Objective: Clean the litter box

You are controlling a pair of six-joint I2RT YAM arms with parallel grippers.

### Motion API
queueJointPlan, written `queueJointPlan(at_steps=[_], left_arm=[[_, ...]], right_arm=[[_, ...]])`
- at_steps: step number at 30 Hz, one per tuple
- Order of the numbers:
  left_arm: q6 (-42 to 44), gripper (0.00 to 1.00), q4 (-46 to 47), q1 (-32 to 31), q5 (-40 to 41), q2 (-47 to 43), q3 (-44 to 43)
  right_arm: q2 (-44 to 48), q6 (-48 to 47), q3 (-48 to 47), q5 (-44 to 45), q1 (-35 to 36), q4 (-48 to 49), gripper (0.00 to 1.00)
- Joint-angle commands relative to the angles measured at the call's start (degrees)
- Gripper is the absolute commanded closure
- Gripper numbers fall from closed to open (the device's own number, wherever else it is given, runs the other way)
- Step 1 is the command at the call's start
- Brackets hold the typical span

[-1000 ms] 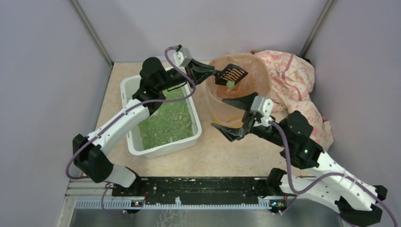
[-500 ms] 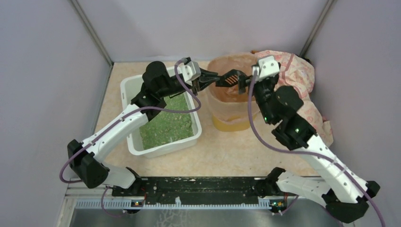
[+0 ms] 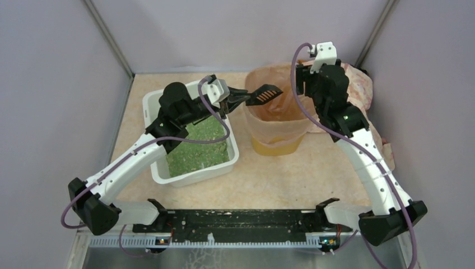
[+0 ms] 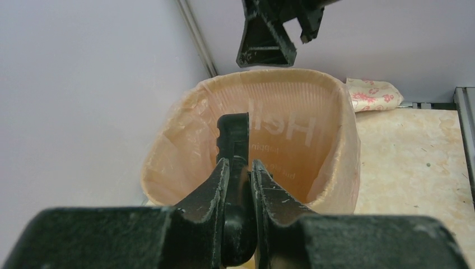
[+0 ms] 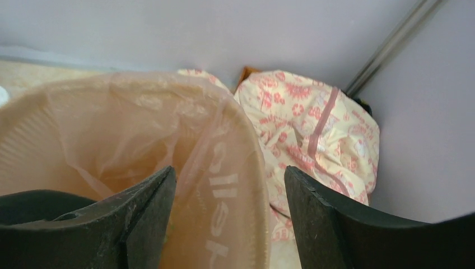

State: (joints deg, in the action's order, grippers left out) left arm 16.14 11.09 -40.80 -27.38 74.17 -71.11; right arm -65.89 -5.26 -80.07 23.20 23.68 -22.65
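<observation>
The left fingers [image 3: 236, 100] are clamped on the handle of the black scoop [image 3: 264, 93], its slotted head over the mouth of the orange-lined bin [image 3: 278, 124]. The right fingers [image 3: 299, 88] are spread wide, holding nothing, above the bin's far rim. A floral cloth [image 3: 358, 89] lies bunched behind. The white litter box [image 3: 193, 172], just left of the bin, holds green litter [image 3: 199, 148].

The white litter box [image 3: 196, 172] sat flat and was full of green litter [image 3: 199, 148]. The black scoop [image 3: 264, 93] with slots in it was up in the air over the left edge of the bin [image 3: 277, 147], its handle pinched in the left gripper [image 3: 240, 99]. The orange bin stood upright just beside the box, lined with a thin peach bag [image 3: 269, 120].
</observation>
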Motion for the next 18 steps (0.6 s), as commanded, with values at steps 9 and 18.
queueJointPlan(at_steps=[9, 18], left_arm=[[-0.1, 1.00, -0.7, -0.2, 2.6, -5.5, 2.7], [-0.3, 1.00, -1.2, -0.2, 2.0, -4.8, 2.5]], right_arm=[[-6.4, 2.9, -0.7, -6.7, -4.2, -5.8, 0.29], [-3.0, 6.7, 5.8, -8.7, -8.4, -0.2, 0.31]])
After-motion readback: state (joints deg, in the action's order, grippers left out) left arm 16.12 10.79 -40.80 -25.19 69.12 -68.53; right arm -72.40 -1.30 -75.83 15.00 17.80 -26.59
